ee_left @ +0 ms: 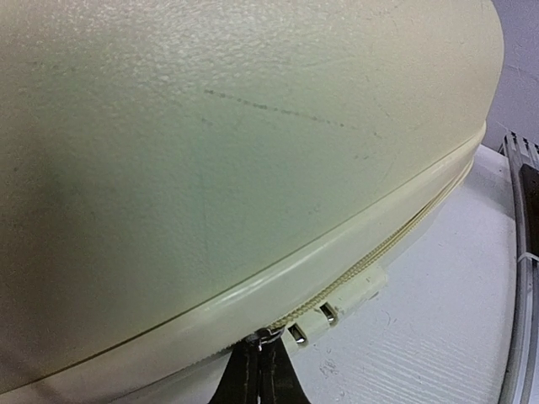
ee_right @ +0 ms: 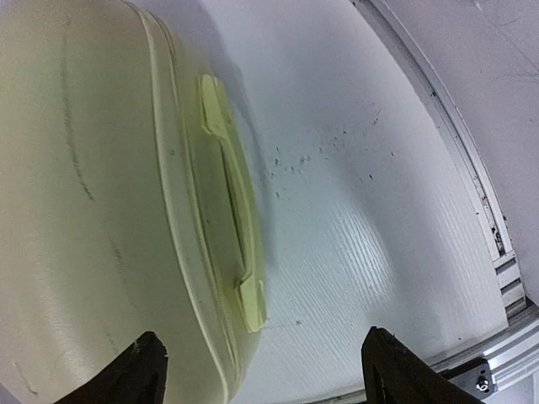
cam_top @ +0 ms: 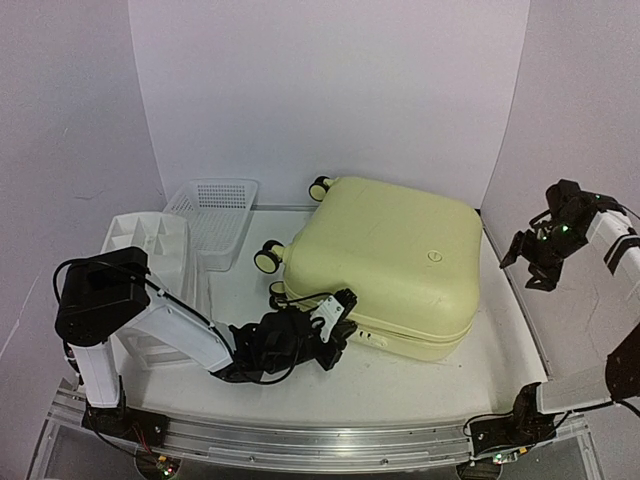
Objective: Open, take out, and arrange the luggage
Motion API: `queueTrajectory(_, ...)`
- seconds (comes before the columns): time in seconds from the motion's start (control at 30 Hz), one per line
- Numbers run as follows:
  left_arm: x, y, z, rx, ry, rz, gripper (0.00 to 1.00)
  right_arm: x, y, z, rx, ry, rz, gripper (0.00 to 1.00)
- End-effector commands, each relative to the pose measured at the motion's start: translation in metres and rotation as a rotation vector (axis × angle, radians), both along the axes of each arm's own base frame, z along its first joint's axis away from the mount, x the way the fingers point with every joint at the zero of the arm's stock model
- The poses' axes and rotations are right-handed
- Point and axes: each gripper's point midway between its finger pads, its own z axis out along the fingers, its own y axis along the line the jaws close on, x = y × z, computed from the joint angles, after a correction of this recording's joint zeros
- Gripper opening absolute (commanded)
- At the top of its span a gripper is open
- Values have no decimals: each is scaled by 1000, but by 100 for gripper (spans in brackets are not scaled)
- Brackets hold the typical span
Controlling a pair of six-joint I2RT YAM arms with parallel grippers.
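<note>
The pale-yellow luggage (cam_top: 385,260) lies flat and closed on the white table, wheels toward the left. My left gripper (cam_top: 338,312) reaches low to its near-left edge. In the left wrist view its black fingers (ee_left: 263,370) are pressed together on the small metal zipper pull (ee_left: 268,336) at the seam, just left of the pale zipper lock block (ee_left: 341,305). My right gripper (cam_top: 530,262) hangs in the air off the luggage's right side. In the right wrist view its fingers (ee_right: 139,374) stand wide apart over the shell (ee_right: 84,210) and side handle (ee_right: 229,210), holding nothing.
A white mesh basket (cam_top: 215,215) stands at the back left, with a white plastic drawer unit (cam_top: 150,250) in front of it, beside my left arm. Black-and-yellow wheels (cam_top: 268,257) stick out toward the basket. A metal rail (cam_top: 300,440) runs along the near edge.
</note>
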Motion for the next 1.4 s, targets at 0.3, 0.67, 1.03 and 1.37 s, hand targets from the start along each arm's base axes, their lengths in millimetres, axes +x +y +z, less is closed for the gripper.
queueTrajectory(0.3,15,10,27,-21,-20,75,0,40,21,-91,153,88,62,48)
queueTrajectory(0.67,23,15,25,-22,-12,136,0,51,31,-150,225,132,95,37)
queueTrajectory(1.03,39,58,22,8,-44,323,0,29,-5,-189,40,253,-10,4)
queueTrajectory(1.37,58,110,23,68,-92,421,0,34,-39,-186,-6,282,43,0)
